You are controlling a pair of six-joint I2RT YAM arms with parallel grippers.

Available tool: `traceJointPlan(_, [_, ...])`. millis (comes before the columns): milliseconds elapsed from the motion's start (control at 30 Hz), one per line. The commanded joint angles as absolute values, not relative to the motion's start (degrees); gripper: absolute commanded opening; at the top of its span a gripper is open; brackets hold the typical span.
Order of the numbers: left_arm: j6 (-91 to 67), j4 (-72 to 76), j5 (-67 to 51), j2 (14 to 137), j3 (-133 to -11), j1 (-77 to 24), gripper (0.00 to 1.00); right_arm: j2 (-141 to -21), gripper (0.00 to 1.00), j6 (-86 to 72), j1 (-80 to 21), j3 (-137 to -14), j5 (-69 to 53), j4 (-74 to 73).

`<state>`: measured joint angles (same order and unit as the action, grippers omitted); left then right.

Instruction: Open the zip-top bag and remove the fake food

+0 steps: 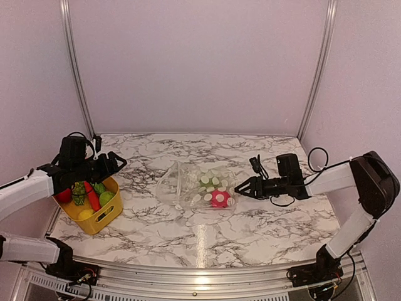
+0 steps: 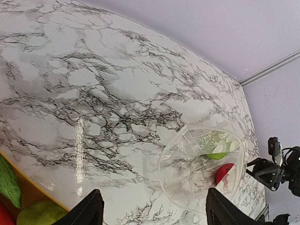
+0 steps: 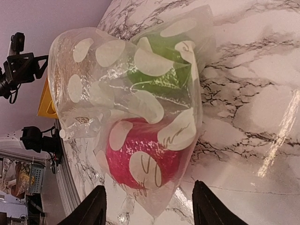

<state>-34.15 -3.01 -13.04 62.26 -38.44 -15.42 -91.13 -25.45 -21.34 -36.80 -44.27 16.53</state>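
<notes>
Top external: left jaws and right jaws gape empty; zip-top bag [image 1: 183, 183] holding fake food [image 1: 219, 199] lies between them on desk [image 1: 156, 233].

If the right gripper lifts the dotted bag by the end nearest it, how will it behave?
Probably floppy: the zip-top bag looks thin and crumpled, so it should sag around a pinch. The pink fruit and green piece inside look loose and may slide toward the mouth, which seems open. The glossy film could slip in a grip.
</notes>
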Motion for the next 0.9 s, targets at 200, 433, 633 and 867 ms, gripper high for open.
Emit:
traceJointPlan(200, [-35.53, 10.72, -17.53, 84.67, -47.57, -31.11, 0.62, -96.86, 0.45, -25.38, -23.32, -37.93, -44.96, 19.84])
traceJointPlan(433, [-36.57, 14.84, -19.88, 98.24, -54.4, -35.53, 0.57, -99.32, 0.31, -23.71, -23.36, -38.63, -43.29, 19.45])
traceJointPlan(633, [-38.6, 21.38, -24.48, 107.6, -58.75, -36.29, 0.55, -102.23, 0.09, -22.32, -23.38, -39.14, -42.47, 20.24])
traceJointPlan(867, [-39.29, 26.99, -29.46, 115.55, -63.92, -38.82, 0.54, -105.33, 0.0, -18.43, -25.02, -41.43, -39.98, 17.23])
